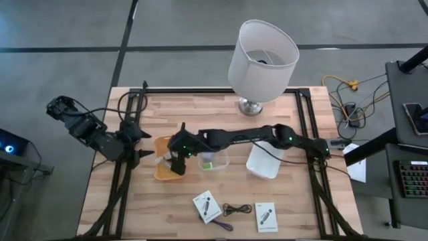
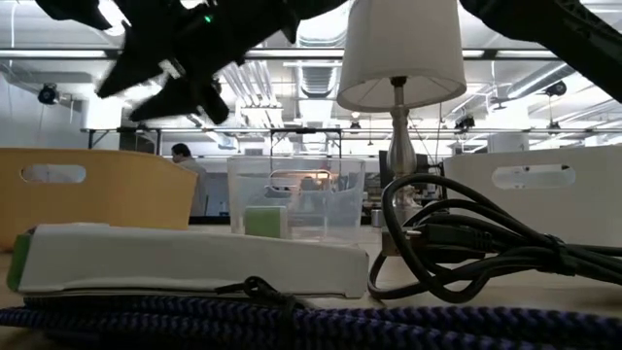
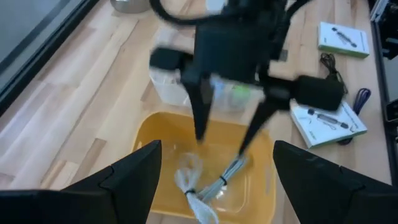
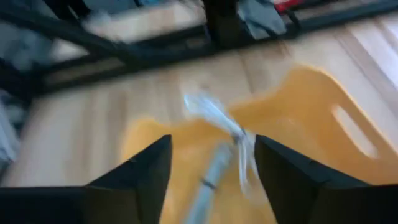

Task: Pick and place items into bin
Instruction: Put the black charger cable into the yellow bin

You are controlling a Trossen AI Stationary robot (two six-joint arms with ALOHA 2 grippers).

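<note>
We count three containers on the bench (image 1: 281, 201): one yellow bin (image 1: 160, 173), one clear tub (image 1: 221, 161) holding one small green block (image 1: 207, 159), and one white bin (image 1: 262, 162). Two pale cables lie bundled on the floor of the yellow bin. Near the bench's front edge lie two white cards (image 1: 206, 207) printed with a black gadget, one thin dark cable (image 1: 237, 209) between them, and one purple braided cable (image 1: 223, 225) beside the left-hand card. One big white lamp (image 1: 262, 57) stands at the back.

The right end effector (image 3: 227, 134) hangs over the yellow bin, its two fingers spread apart and holding nothing, the pale cables lying just below them. The left end effector (image 3: 214, 174) waits at the bench's left side, facing the same bin, its fingers wide apart and empty.

In the low view the nearer card and a dark braided cable fill the foreground and hide most of the bench. The yellow bin is cut off at the left there. Both wrist views are smeared by motion, so we cannot make out the cables' connectors. A person (image 2: 185, 160) shows far behind the bench.
</note>
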